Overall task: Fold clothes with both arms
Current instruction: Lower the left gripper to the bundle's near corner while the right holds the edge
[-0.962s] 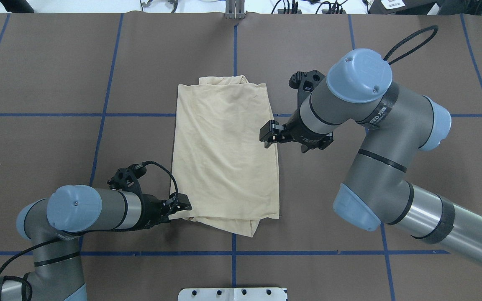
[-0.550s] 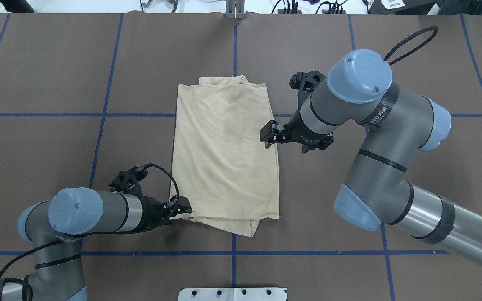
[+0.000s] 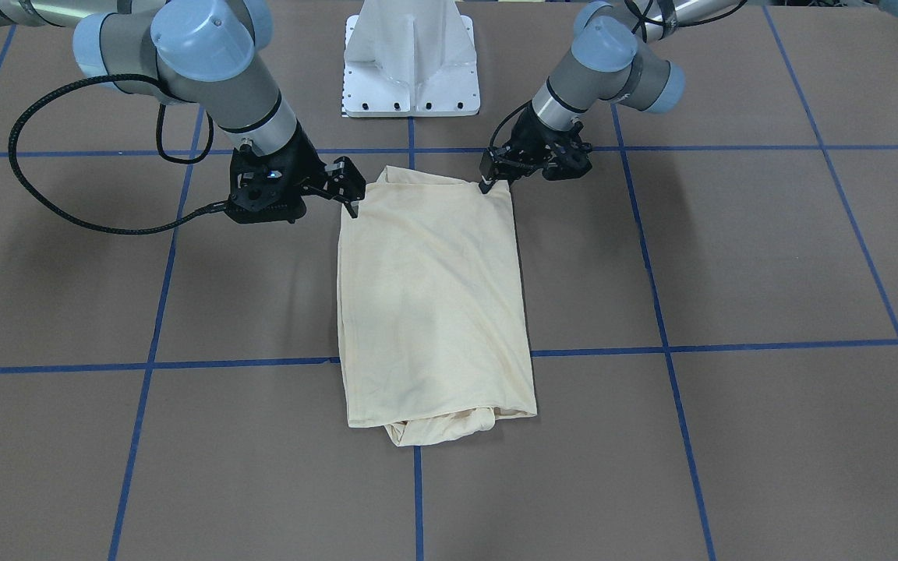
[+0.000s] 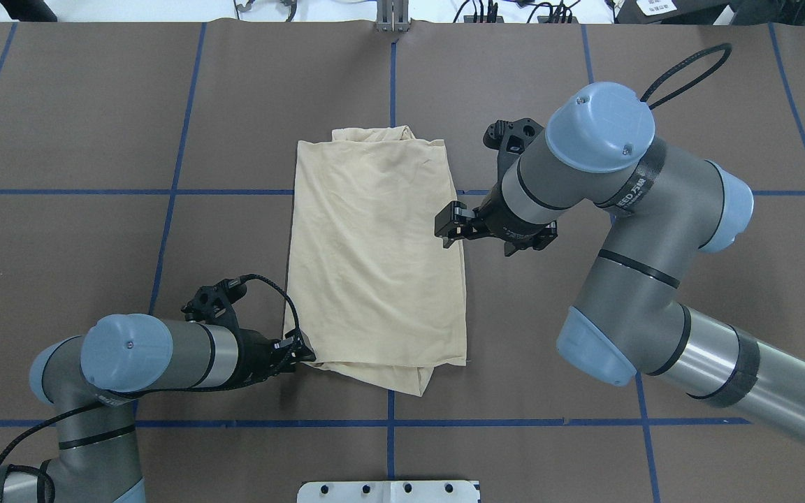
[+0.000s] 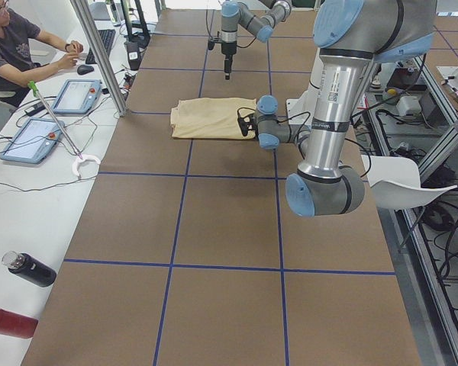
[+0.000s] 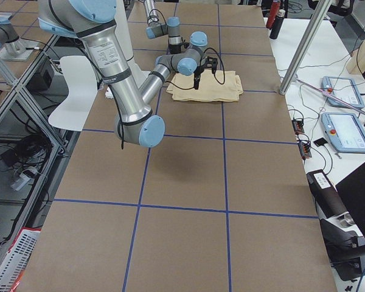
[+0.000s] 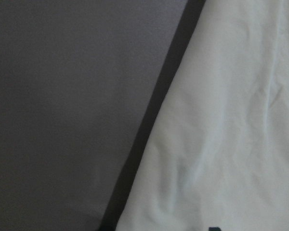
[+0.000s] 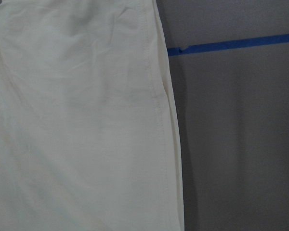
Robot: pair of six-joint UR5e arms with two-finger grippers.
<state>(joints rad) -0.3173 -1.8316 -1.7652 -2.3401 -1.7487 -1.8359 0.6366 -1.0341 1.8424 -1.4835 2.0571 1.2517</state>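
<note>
My left gripper [image 4: 302, 353] sits low against the T-shirt's [image 4: 374, 265] near corner; pinched or not, I cannot tell. My right gripper [image 4: 446, 232] hangs open, empty, over the opposite long edge. The shirt lies between them, its length running forward.

The desk [image 4: 81, 105] is covered with a brown sheet and divided into large squares by blue tape [image 4: 514, 422]. A white side desk [image 5: 30, 221] is set along one long edge. On it, two tablets [image 5: 78, 96], a keyboard [image 5: 107, 40], a black bottle [image 5: 29, 269] and a red bottle [image 5: 6, 320] are laid. A person [image 5: 15, 46] is seated there. A metal post [image 5: 99, 57] is fixed at the desk's edge. My own white body stands on the opposite side, near cables [image 6: 24, 149].
</note>
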